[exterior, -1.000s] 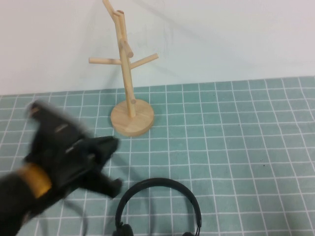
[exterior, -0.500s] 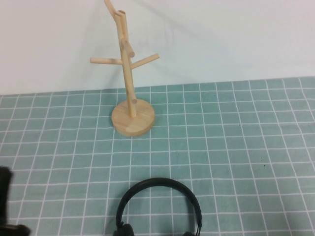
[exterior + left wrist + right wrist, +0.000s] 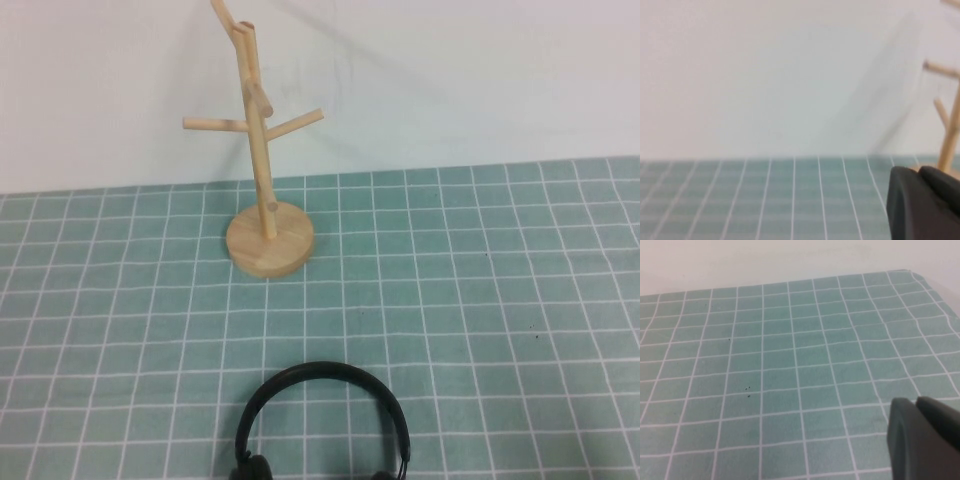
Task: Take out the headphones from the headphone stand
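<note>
Overhead, green gridded mat, white wall, both end effectors unseen.

On the table, two things stand in a hand's way. The headphone stand rises near the back wall, its pegs jutting to either side and toward the front. The headphones lie flat at the near edge, well apart from the stand. Open table lies between them and across the whole right side. The left hand sits low, off to the stand's left; the right hand hangs over bare table.
</note>
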### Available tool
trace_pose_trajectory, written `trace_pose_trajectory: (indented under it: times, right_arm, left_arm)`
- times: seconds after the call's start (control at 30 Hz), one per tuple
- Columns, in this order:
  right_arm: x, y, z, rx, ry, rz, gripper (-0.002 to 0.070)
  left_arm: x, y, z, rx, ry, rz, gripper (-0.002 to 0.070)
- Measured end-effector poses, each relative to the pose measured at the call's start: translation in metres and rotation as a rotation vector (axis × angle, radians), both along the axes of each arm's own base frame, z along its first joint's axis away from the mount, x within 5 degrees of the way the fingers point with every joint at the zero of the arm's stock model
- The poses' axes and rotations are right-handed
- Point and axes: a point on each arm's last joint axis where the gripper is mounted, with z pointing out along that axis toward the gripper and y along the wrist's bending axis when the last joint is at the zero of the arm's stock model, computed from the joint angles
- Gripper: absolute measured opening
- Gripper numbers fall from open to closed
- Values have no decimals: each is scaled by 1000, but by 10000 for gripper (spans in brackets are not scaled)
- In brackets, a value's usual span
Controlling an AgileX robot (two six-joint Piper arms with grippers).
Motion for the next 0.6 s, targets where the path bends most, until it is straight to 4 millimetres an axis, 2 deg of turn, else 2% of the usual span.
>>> trace_pose_trajectory:
  times: [0.27, 0.6]
  right_arm:
    - [0, 0, 0, 0, 0, 0, -9]
    - [0, 0, 0, 0, 0, 0, -9]
  left_arm:
    - [-3, -2, -24, 7, 262, -24, -2]
    - [-4, -2, -25, 5, 274, -25, -2]
